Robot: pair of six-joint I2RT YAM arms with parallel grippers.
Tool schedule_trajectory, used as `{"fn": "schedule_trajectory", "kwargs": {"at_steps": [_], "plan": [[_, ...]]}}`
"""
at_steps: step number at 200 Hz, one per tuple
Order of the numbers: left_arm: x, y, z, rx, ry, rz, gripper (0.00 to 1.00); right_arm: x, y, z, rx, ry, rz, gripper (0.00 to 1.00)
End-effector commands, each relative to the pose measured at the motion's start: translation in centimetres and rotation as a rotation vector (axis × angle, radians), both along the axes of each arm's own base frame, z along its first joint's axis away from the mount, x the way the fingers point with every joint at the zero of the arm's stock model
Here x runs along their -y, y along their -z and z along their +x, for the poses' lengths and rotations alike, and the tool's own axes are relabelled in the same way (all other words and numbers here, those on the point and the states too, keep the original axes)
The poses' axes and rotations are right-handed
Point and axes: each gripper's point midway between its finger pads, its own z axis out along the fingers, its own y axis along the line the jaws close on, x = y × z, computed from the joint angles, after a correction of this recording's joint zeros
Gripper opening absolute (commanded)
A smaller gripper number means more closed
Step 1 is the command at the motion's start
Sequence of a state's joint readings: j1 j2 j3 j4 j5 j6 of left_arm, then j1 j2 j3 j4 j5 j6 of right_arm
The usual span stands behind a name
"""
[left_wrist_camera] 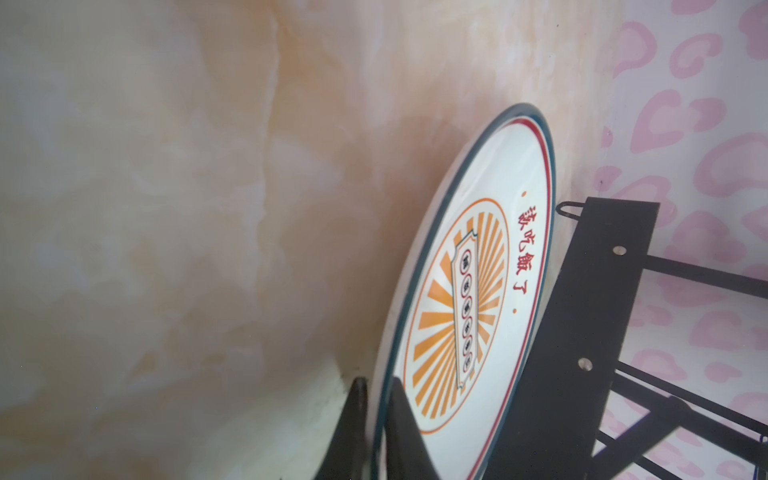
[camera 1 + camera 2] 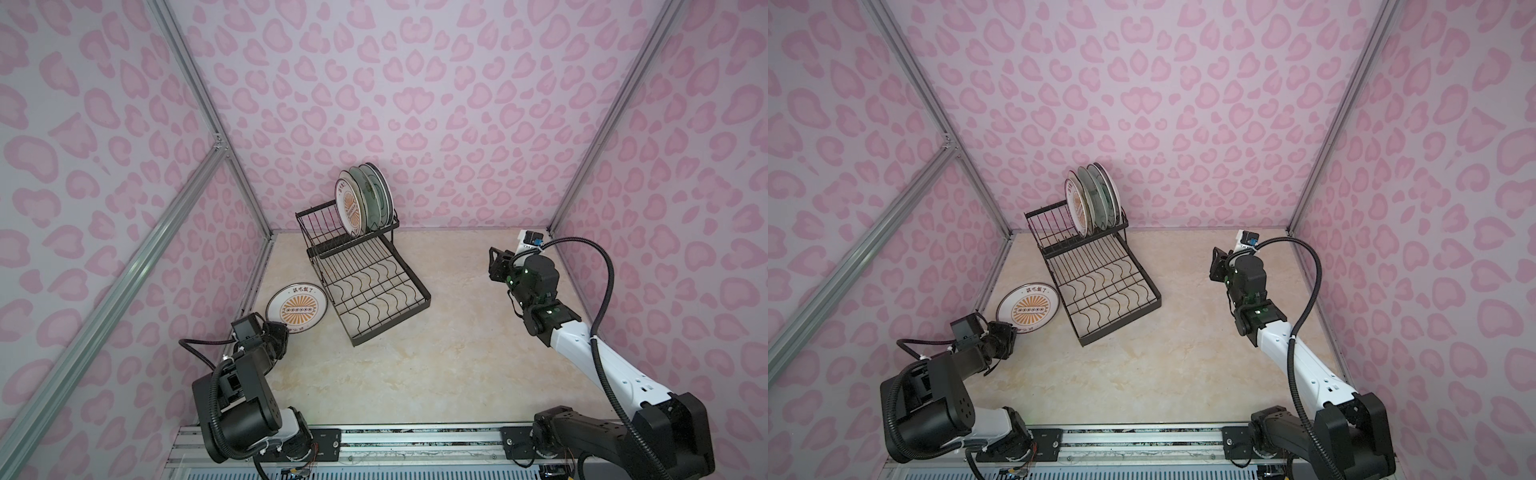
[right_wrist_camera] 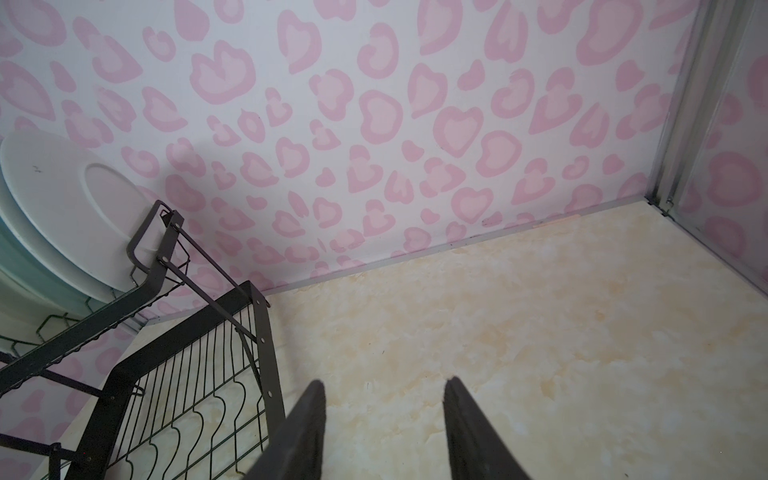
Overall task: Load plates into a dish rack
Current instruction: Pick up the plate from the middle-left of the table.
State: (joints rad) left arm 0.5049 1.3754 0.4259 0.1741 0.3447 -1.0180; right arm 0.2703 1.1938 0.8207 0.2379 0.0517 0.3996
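The round white ceramic plate with orange sunburst [image 2: 296, 309] lies on the desk just beside the black wire dish rack [image 2: 374, 295], its rim pinched by the closed left fingers [image 1: 405, 428]. The right fingers [image 3: 307, 428] are open and empty, well apart from the rack. The plate should be lifted slowly and turned upright before a free slot is approached.

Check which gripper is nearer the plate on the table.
Left. The left gripper is clamped on the plate rim; the right gripper hangs open, apart, on the rack's far side.
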Motion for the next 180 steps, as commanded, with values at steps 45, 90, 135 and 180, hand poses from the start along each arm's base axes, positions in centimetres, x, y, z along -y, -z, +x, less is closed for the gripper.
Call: {"fn": "schedule_trajectory", "kwargs": {"at_steps": [45,90,135,180], "plan": [[-0.7,-1.4,-2.6,-0.086,-0.032,0.087,0.03,-0.1,0.0,-0.2,0.002,-0.010,-0.005,0.46],[-0.8,-3.9,-2.5,-0.042,-0.031,0.119,0.03,-0.3,0.2,-0.3,0.002,-0.020,0.002,0.46],[-0.7,-5.9,-2.6,-0.002,-0.035,0.136,0.03,-0.2,0.1,-0.5,0.005,-0.021,0.000,0.46],[-0.4,-7.7,-3.1,0.017,-0.029,0.151,0.03,-0.3,0.0,-0.6,0.009,-0.025,0.005,0.46]]}}
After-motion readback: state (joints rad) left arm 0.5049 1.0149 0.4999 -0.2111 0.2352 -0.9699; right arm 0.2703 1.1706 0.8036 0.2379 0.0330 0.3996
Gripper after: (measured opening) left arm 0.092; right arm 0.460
